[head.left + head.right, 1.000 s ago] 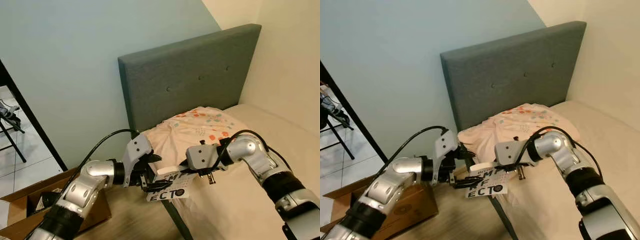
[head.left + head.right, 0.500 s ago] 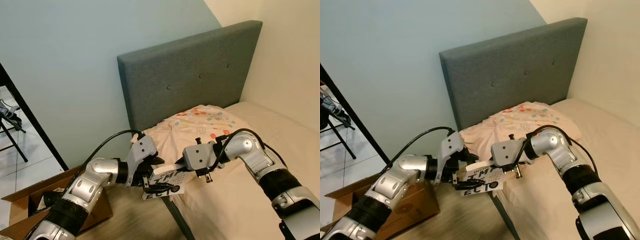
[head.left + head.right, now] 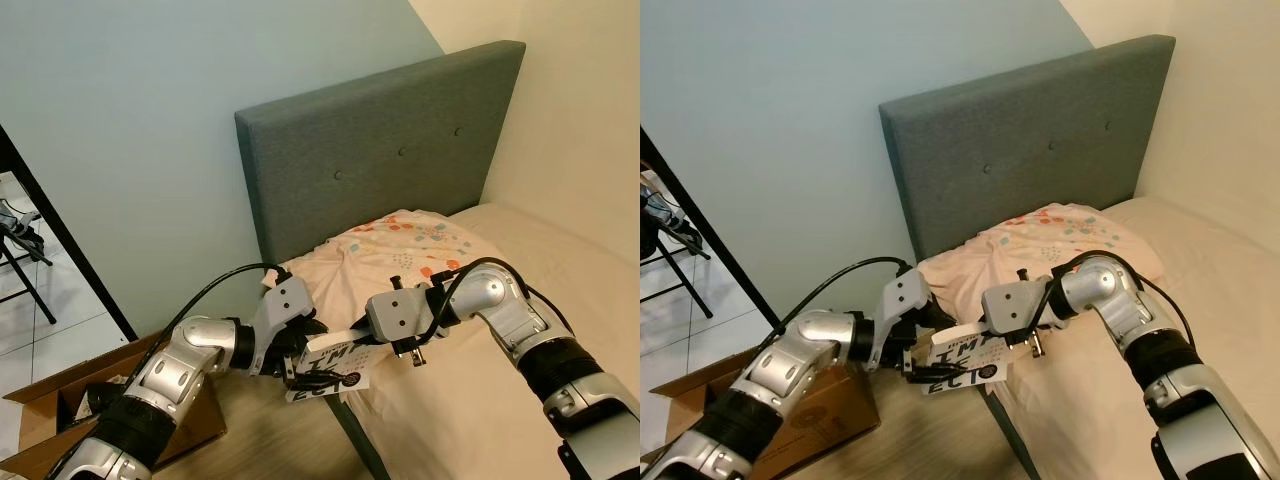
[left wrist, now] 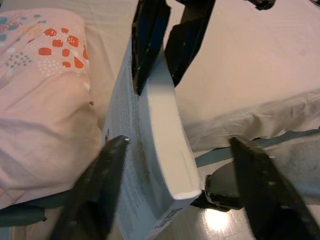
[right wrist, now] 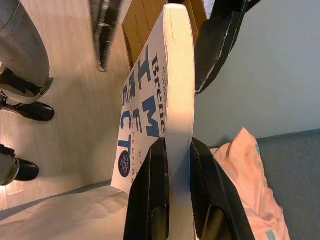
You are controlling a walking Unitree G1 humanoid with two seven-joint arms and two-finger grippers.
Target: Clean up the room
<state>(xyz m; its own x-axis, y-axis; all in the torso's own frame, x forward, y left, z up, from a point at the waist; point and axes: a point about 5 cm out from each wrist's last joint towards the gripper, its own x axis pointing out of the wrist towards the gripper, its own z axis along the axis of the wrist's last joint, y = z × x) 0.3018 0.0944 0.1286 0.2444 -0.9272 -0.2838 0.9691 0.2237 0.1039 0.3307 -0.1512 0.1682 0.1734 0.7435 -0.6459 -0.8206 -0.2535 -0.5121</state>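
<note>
While your right gripper stays clamped on the white book, holding it out past the corner of the bed above the floor, your left gripper straddles its other end with fingers spread wide, not yet pinching. That looks like a handover, likely so the left arm can reach the cardboard box beside the bed.

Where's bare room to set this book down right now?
Bare mattress lies right of the pillow, up to the wall and headboard. A strip of wood floor runs between the cardboard box and the bed. It is crowded at the bed corner, where the right hand and left hand meet at the book.
</note>
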